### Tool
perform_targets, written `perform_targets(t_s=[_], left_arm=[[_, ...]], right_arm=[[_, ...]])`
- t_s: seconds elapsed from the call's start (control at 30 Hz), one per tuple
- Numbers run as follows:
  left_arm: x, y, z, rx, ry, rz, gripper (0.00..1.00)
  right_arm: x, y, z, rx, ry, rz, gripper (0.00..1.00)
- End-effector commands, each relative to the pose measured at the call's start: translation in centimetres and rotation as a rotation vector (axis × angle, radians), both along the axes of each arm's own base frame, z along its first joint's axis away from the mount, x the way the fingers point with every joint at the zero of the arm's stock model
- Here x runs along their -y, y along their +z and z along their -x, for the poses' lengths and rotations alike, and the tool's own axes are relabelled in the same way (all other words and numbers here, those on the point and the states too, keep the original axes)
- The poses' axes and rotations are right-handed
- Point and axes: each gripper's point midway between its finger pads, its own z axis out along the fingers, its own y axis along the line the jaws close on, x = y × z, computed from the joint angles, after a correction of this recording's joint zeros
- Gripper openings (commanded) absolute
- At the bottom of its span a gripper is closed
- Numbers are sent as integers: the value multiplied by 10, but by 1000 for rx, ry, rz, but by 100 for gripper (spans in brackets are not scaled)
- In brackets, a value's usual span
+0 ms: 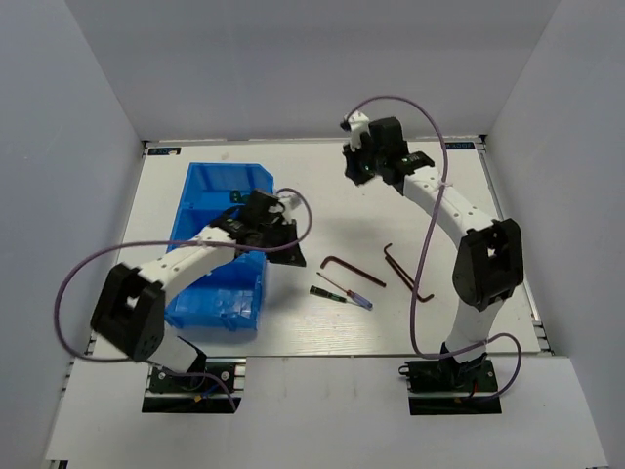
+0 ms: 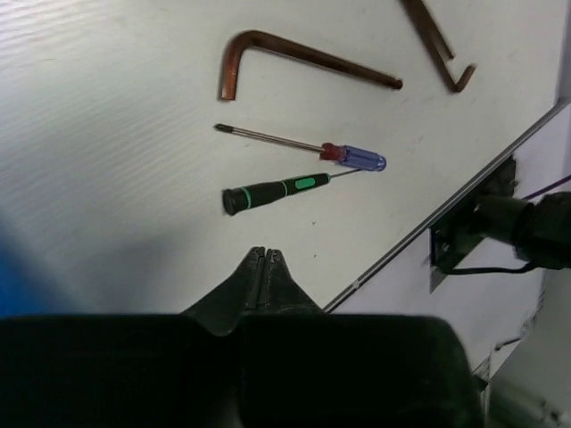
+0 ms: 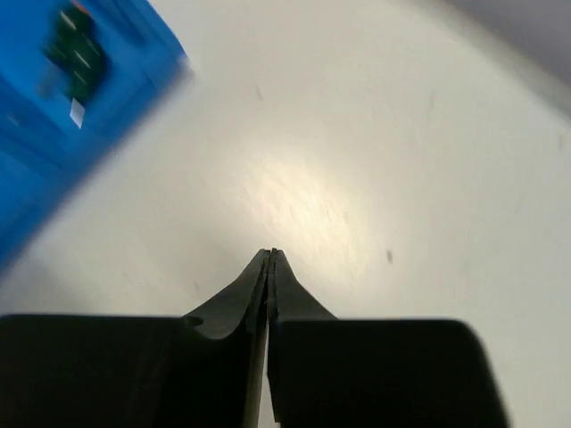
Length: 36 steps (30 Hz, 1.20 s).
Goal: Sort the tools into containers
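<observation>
The left gripper [image 2: 265, 260], jaws clenched empty like those of the right gripper [image 3: 270, 259], is hovering near the green-black screwdriver [image 2: 272, 190], its tip pointing at the handle of the red-blue screwdriver [image 2: 348, 156].

Bare table [image 1: 322, 186] beyond hex keys [image 1: 354, 271] and screwdrivers [image 1: 342, 290]; blue bins [image 1: 210, 181] at left.

Three blue bins [image 1: 217, 311] joined in a row stand on the left of the desk [image 1: 322, 195], tops open. The far bin holds something green [image 3: 76, 45], blurred. Right of the bins, flat on the desk: dark L-shaped hex key [image 2: 321, 60], two more hex keys [image 2: 437, 53] apart from it, and red-blue screwdriver [image 2: 352, 156] just beside green-black screwdriver [image 2: 277, 190], nearly parallel.
</observation>
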Motion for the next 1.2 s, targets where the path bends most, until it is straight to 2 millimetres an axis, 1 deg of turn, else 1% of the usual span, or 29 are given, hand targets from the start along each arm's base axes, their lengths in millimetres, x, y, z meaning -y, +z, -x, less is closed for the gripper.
perform_targets(t_s=[0.0, 0.03, 0.07, 0.1, 0.13, 0.17, 0.2, 0.27, 0.3, 0.37, 0.4, 0.43, 0.47, 0.5, 0.53, 0.57, 0.6, 0.63, 0.67, 0.7, 0.73, 0.8, 0.83, 0.87, 0.9, 0.97, 1.03, 1.07, 1.17], left_arm=[[42, -5, 6, -16, -55, -53, 15], [49, -7, 0, -21, -15, -78, 41], [54, -24, 0, -62, 3, -121, 52], [63, -29, 4, -74, 2, -133, 59], [72, -26, -3, -81, 53, -131, 69], [73, -30, -5, -104, 98, -155, 69], [75, -34, -13, -110, 150, -187, 69], [86, -32, -17, -168, 243, -162, 69], [99, -23, -24, -161, 266, -131, 67], [109, -30, -33, -215, 359, -128, 66], [122, -18, -43, -189, 391, -111, 64], [126, -21, -39, -223, 416, -130, 62], [138, -26, -53, -239, 459, -126, 60], [146, -31, -54, -247, 471, -141, 59], [144, -43, -45, -305, 492, -208, 56], [156, -33, -55, -315, 515, -187, 54], [159, -62, -54, -370, 526, -249, 51], [155, -70, -41, -425, 525, -321, 51], [156, -71, -41, -441, 537, -337, 50], [167, -61, -42, -435, 530, -321, 50], [166, -57, -45, -424, 551, -322, 50], [165, -49, -39, -392, 585, -329, 50], [166, -43, -34, -382, 587, -322, 50], [168, -30, -33, -361, 595, -299, 50], [167, -26, -35, -354, 610, -288, 50], [163, -29, -25, -351, 616, -331, 50], [163, -29, -25, -351, 616, -331, 50], [162, -33, -18, -362, 619, -350, 50], [158, -58, -13, -390, 618, -405, 50]], right_arm=[[92, -104, 87, -421, -98, 349, 9], [99, -107, 96, -440, -94, 352, 34], [109, -110, 100, -446, -95, 356, 43], [118, -106, 116, -448, -99, 351, 46], [123, -115, 127, -480, -95, 351, 46], [132, -114, 128, -489, -121, 339, 46], [140, -122, 142, -518, -130, 342, 46], [151, -118, 146, -515, -167, 315, 46], [155, -119, 152, -524, -181, 305, 46], [166, -123, 161, -544, -216, 289, 46], [169, -119, 161, -535, -237, 271, 46], [176, -117, 163, -535, -263, 256, 46], [177, -115, 165, -532, -270, 239, 46], [180, -115, 166, -538, -279, 233, 46], [185, -110, 166, -531, -301, 209, 46], [185, -110, 170, -535, -298, 200, 46], [187, -109, 170, -535, -310, 192, 46], [191, -107, 172, -533, -322, 177, 46], [191, -105, 175, -531, -325, 168, 46], [192, -100, 176, -515, -326, 153, 46], [196, -99, 178, -514, -338, 143, 46], [199, -100, 183, -508, -343, 137, 46], [203, -99, 182, -504, -355, 128, 46], [204, -102, 188, -509, -359, 124, 46], [204, -103, 189, -510, -358, 119, 46], [205, -104, 190, -512, -367, 99, 46], [206, -109, 192, -532, -380, 81, 46], [206, -110, 193, -544, -383, 71, 46], [204, -111, 194, -557, -389, 43, 46]])
